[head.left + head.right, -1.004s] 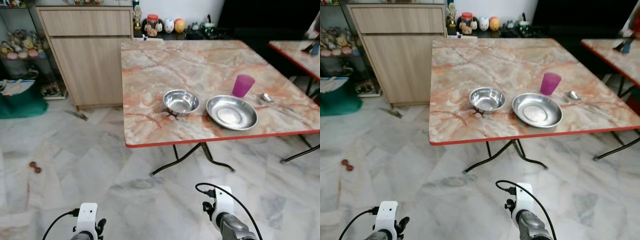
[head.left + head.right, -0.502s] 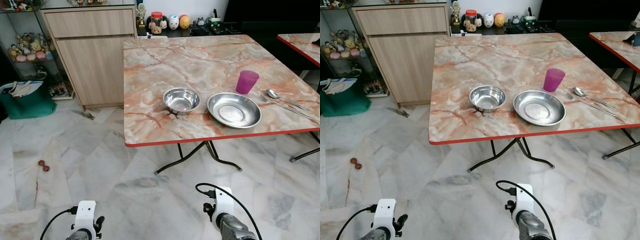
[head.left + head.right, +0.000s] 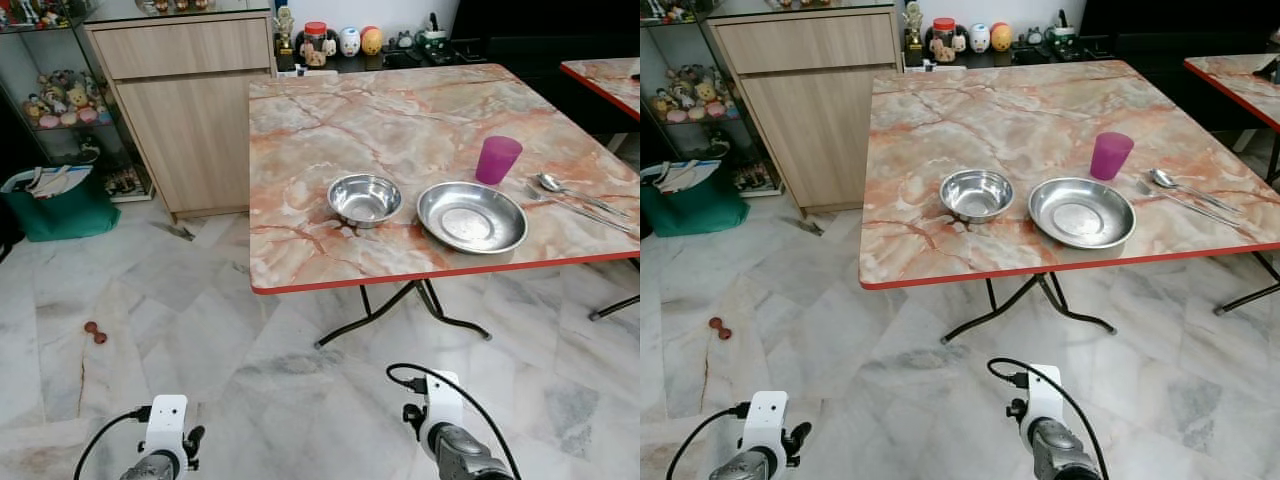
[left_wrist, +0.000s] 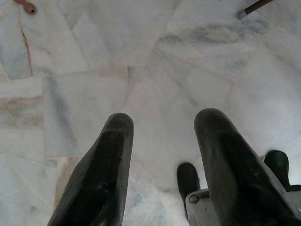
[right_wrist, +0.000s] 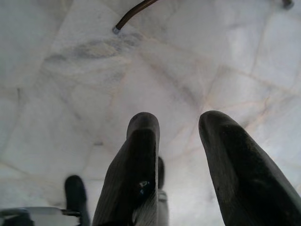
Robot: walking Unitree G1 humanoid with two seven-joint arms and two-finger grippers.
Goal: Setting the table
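A marble-pattern table [image 3: 400, 100] with a red edge stands ahead. Near its front edge sit a small steel bowl [image 3: 364, 198] and, to its right, a wider steel plate [image 3: 471, 216]. A purple cup [image 3: 497, 159] stands behind the plate, and a spoon [image 3: 552, 184] with another utensil lies at the far right. Both arms hang low over the floor, well short of the table. My left gripper [image 4: 164, 120] is open above bare tiles. My right gripper [image 5: 178, 122] is open too, holding nothing.
A wooden cabinet [image 3: 185, 100] stands left of the table, with a glass shelf of figurines [image 3: 55, 100] and a green bag [image 3: 60, 205] beyond it. A small brown object [image 3: 94, 332] lies on the marble floor. A second table [image 3: 605, 80] is at the far right. Black folding legs [image 3: 400, 310] sit under the table.
The whole view has shifted slightly up and right as the camera moved; the table sits a little further right in frame. Both arms still hang the same way.
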